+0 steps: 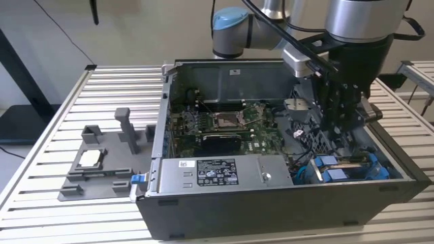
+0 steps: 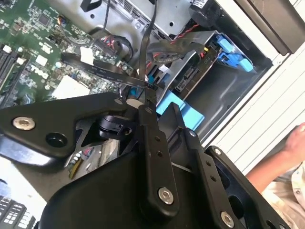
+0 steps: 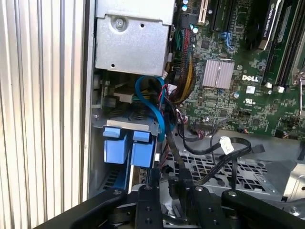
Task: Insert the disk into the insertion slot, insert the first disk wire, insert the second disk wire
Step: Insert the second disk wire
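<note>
I have the tool [image 1: 339, 133] lowered inside the open computer case [image 1: 285, 203], at about three o'clock from the motherboard [image 1: 224, 127] in the exterior view. In the second wrist view the tool [image 2: 145, 93] has its fingers [image 2: 151, 125] part open at a thin black cable [image 2: 145, 43] that runs up from the tips. The disk [image 1: 349, 168] already sits in the insertion slot [image 1: 379, 170] at the case's five o'clock corner, its blue carrier tabs showing; in the first wrist view those tabs [image 3: 128, 145] lie just beside a blue cable [image 3: 155, 107]. The grey power-supply box [image 1: 217, 175] lies at six o'clock from the board. A slatted worktop [image 1: 48, 152] carries the case.
</note>
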### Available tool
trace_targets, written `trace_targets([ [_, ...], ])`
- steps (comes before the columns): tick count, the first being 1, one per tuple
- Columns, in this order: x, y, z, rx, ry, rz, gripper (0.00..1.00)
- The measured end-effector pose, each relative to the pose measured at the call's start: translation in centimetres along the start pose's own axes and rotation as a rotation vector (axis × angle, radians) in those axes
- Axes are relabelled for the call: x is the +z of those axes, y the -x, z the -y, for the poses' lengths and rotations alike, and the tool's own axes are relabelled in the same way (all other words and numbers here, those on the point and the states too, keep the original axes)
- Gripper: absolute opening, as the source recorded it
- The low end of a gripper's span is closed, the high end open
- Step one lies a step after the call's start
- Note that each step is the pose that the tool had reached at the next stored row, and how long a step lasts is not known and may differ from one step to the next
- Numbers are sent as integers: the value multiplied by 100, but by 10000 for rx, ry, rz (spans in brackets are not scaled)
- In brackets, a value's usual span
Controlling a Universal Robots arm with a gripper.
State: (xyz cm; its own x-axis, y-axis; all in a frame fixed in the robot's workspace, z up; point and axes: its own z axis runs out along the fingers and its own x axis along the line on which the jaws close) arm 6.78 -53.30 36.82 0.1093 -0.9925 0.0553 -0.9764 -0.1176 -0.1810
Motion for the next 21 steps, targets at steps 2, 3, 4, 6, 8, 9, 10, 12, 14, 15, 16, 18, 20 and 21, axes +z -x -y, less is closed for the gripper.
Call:
trace_targets([
  [2,14,10,-2,0,-70,-23,31],
  [3,19,12,-3,1,-113,-28,31],
  [4,23,12,-3,3,-155,-34,31],
  [6,28,13,-4,15,-233,-48,31],
  [8,32,13,-5,42,-279,-58,29],
  [9,34,13,-5,56,-294,-62,29],
  [10,35,13,-5,68,-304,-66,22],
  [12,37,13,-6,89,-322,-71,22],
  [14,41,9,-7,99,-326,-69,19],
  [15,41,5,-4,100,-326,-71,16],
  [16,45,3,0,100,-326,-71,16],
  [18,56,-18,20,103,-321,-59,16],
  [20,69,-44,35,106,-301,-39,16],
  [21,75,-57,42,107,-287,-28,16],
])
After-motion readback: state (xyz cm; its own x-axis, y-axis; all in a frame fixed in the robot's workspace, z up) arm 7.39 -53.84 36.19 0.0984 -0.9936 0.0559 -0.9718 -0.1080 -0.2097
